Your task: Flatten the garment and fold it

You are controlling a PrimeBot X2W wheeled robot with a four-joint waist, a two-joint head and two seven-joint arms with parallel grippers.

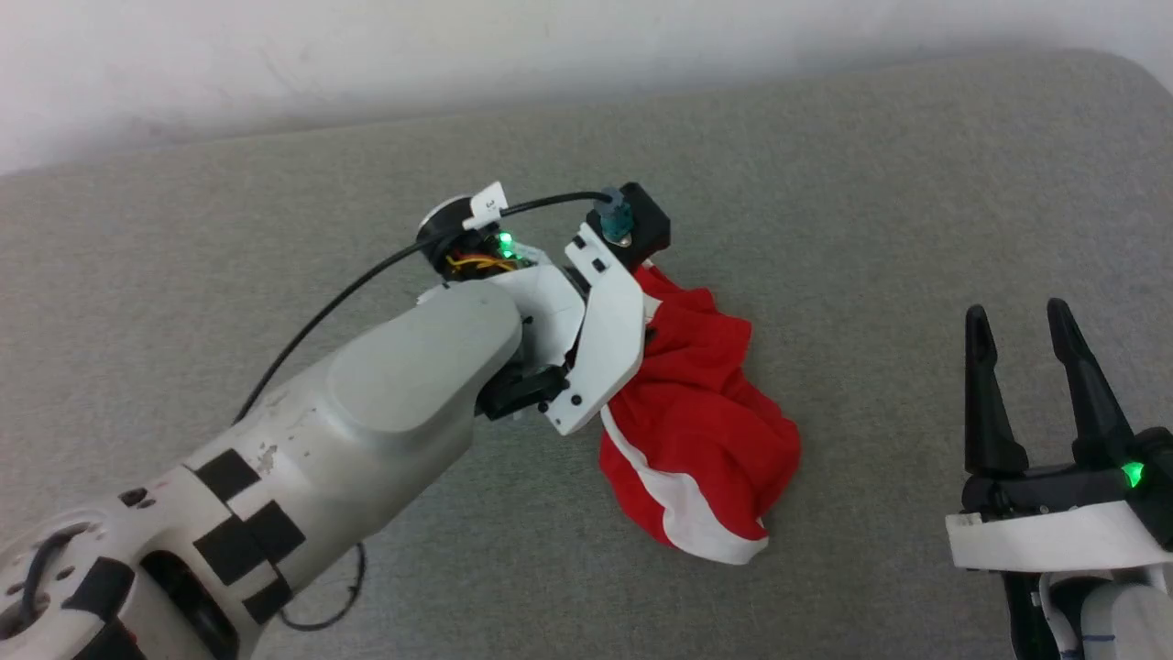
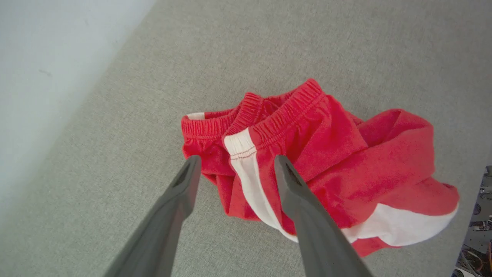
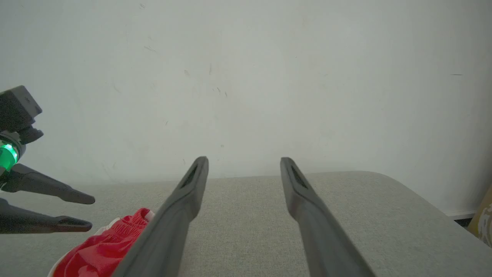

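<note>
The left gripper (image 2: pixel 236 165) stood wide open and empty, its fingers straddling the white side stripe (image 2: pixel 250 181) of the red shorts (image 2: pixel 326 154), which lay crumpled on the grey cushion (image 2: pixel 269 46). The right gripper (image 1: pixel 1017 316), also spread and empty, hung well apart. Closing here would likely pinch several bunched layers and lift a wad rather than one edge. A white tag (image 1: pixel 486 206) on the wrist cable (image 1: pixel 367 275) was too small to read.

Grey fabric-covered cushion (image 1: pixel 871 183) with a rounded far corner, and near its middle lies the crumpled red pair of shorts (image 1: pixel 701 431), white bands showing, elastic waistband bunched.
</note>
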